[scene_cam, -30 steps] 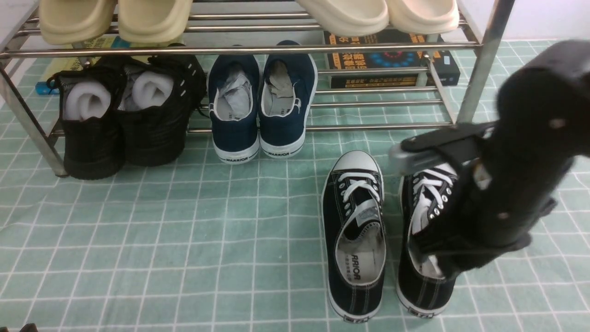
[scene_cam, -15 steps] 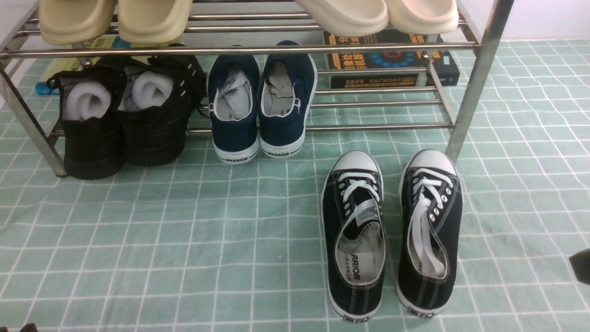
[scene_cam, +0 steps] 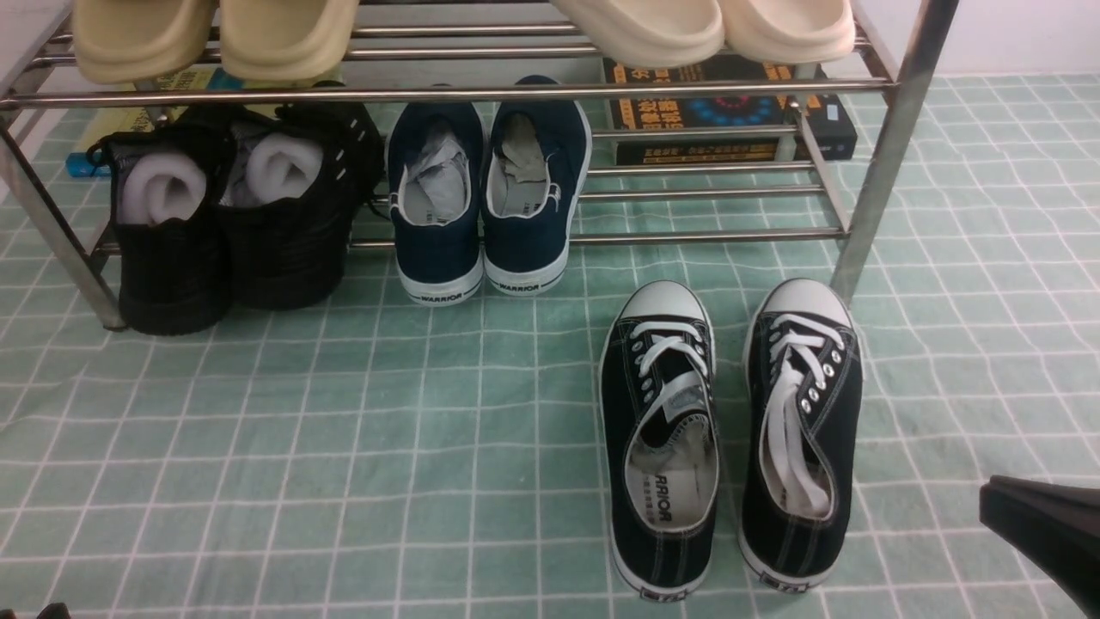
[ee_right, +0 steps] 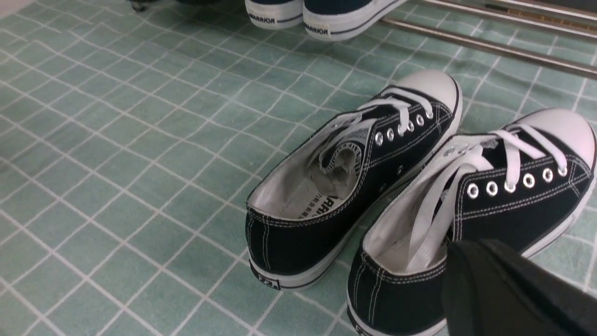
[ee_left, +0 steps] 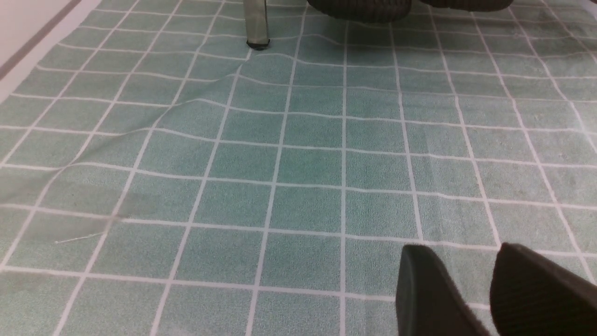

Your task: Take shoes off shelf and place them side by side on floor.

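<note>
Both black canvas shoes stand side by side on the pale green floor (scene_cam: pixel 344 430), toes toward the shelf (scene_cam: pixel 894 129): the left shoe (scene_cam: pixel 636 413) (ee_right: pixel 401 140) and the right shoe (scene_cam: pixel 838 404) (ee_right: pixel 517 205). Nothing holds them. My right gripper (scene_cam: pixel 988 494) (ee_right: pixel 459 247) hangs low at the front right, to the right of the right shoe, its fingers together and empty. In the left wrist view my left gripper (ee_left: pixel 459 252) hovers open over bare floor (ee_left: pixel 303 163), with nothing between its fingers. It stays out of the front view.
On the shelf's lower tier sit navy WARRIOR sneakers (scene_cam: pixel 485 206) and black mesh shoes (scene_cam: pixel 223 223). Beige slippers (scene_cam: pixel 215 34) and cream slippers (scene_cam: pixel 705 26) rest on the upper tier. Dark books (scene_cam: pixel 730 120) lie beneath the shelf. A shelf leg (ee_left: pixel 256 23) stands ahead of the left gripper.
My right arm, which was down over the right shoe a second ago, has let go and drawn back to the front right corner. Both shoes stay put.
</note>
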You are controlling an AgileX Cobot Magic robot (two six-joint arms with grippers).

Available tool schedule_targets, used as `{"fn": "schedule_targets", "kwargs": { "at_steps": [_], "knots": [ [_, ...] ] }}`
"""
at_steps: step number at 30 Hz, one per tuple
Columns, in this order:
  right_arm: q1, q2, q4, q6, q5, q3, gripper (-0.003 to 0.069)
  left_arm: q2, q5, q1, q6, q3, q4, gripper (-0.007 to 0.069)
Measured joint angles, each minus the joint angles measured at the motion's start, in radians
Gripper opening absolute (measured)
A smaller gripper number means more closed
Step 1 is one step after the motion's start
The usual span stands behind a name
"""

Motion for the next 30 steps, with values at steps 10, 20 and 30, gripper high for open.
{"fn": "schedule_targets", "kwargs": {
  "at_steps": [10, 20, 30],
  "knots": [
    [0.000, 0.000, -0.003, 0.000, 0.000, 0.004, -0.0013, 0.000, 0.000, 0.000, 0.000, 0.000, 0.000, 0.0242],
    [0.000, 0.000, -0.004, 0.000, 0.000, 0.004, -0.0007, 0.000, 0.000, 0.000, 0.000, 0.000, 0.000, 0.0242],
    [0.000, -0.013, -0.005, 0.000, 0.000, 0.006, 0.0000, 0.000, 0.000, 0.000, 0.000, 0.000, 0.000, 0.0242]
  ]
}}
